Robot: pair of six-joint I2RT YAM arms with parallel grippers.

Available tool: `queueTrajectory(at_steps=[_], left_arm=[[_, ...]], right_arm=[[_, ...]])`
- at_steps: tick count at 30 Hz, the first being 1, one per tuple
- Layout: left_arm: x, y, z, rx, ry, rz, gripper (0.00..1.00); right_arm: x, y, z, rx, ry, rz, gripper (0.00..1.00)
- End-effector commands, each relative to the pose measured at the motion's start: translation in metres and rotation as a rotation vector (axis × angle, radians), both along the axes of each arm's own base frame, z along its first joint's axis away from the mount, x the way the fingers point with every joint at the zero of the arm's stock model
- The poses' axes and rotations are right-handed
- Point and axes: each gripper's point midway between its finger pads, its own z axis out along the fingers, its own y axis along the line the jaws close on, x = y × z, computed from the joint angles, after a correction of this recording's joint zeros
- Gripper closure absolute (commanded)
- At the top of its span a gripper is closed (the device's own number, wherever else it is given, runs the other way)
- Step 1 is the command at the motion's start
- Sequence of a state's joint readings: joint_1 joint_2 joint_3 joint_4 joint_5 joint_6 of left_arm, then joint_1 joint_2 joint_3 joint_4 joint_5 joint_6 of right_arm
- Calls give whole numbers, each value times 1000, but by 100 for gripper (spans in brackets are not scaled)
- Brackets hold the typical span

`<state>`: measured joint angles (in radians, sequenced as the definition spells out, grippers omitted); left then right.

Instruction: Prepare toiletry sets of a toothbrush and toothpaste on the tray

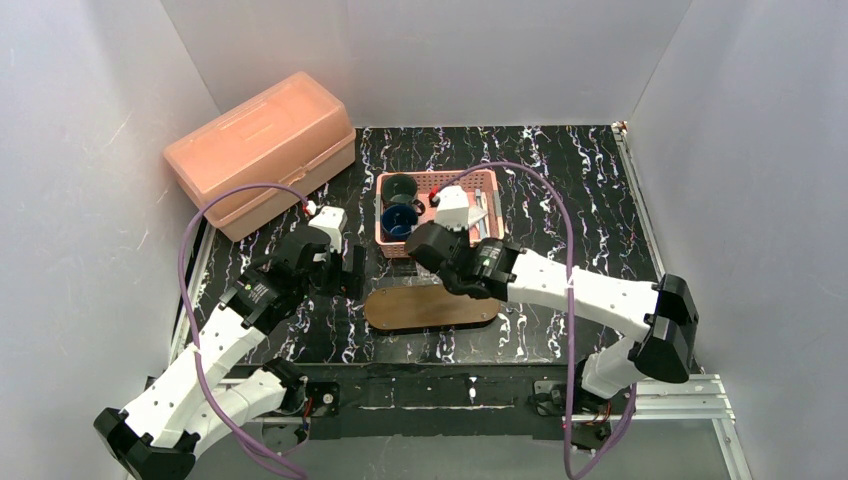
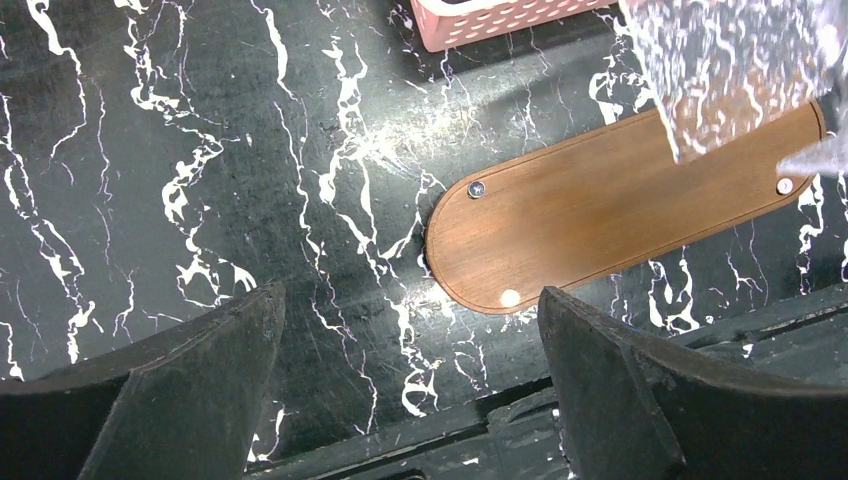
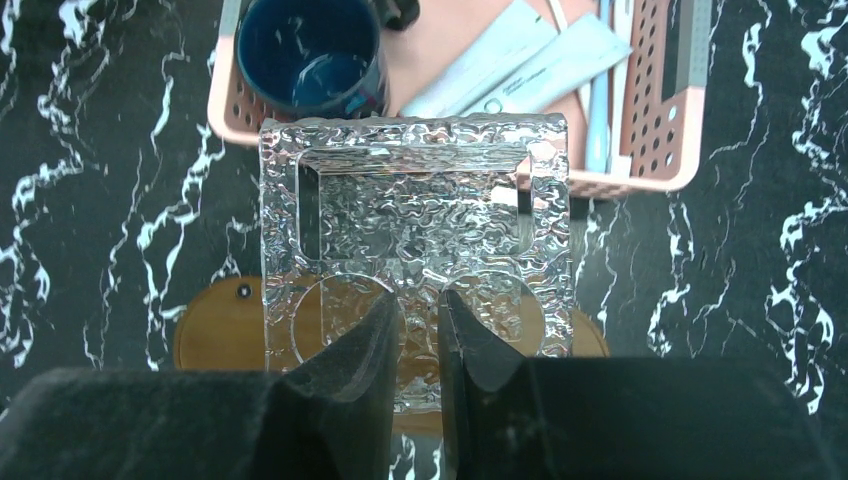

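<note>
The brown oval wooden tray (image 1: pixel 430 308) lies on the black marble table; it also shows in the left wrist view (image 2: pixel 600 215) and the right wrist view (image 3: pixel 215 335). My right gripper (image 1: pixel 437 265) (image 3: pixel 417 300) is shut on the near wall of a clear textured plastic box (image 3: pixel 415 230) and holds it over the tray's far edge; the box also shows in the left wrist view (image 2: pixel 735 70). White toothbrushes (image 3: pixel 600 100) and silvery-white tubes (image 3: pixel 520 65) lie in the pink basket (image 3: pixel 650 150). My left gripper (image 1: pixel 350 272) (image 2: pixel 410 300) is open and empty, left of the tray.
The pink basket (image 1: pixel 490 180) behind the tray also holds a blue cup (image 3: pixel 310 50) and a dark green cup (image 1: pixel 402 187). A large pink lidded box (image 1: pixel 265 150) stands at the back left. White walls enclose the table.
</note>
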<state>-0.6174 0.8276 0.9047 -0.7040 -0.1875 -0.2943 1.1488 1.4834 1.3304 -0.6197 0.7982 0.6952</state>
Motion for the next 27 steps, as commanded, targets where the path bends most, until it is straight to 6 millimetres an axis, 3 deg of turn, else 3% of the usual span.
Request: queueTrajectory(at_steps=[1, 14, 27], left_arm=[[0, 7, 1, 25, -16, 14, 2], [0, 7, 1, 24, -14, 13, 2], [-1, 5, 1, 18, -9, 8, 2]], right_arm=[[-18, -8, 8, 40, -51, -79, 99], [-66, -1, -29, 45, -9, -85, 99], [-74, 6, -61, 5, 1, -91, 99]])
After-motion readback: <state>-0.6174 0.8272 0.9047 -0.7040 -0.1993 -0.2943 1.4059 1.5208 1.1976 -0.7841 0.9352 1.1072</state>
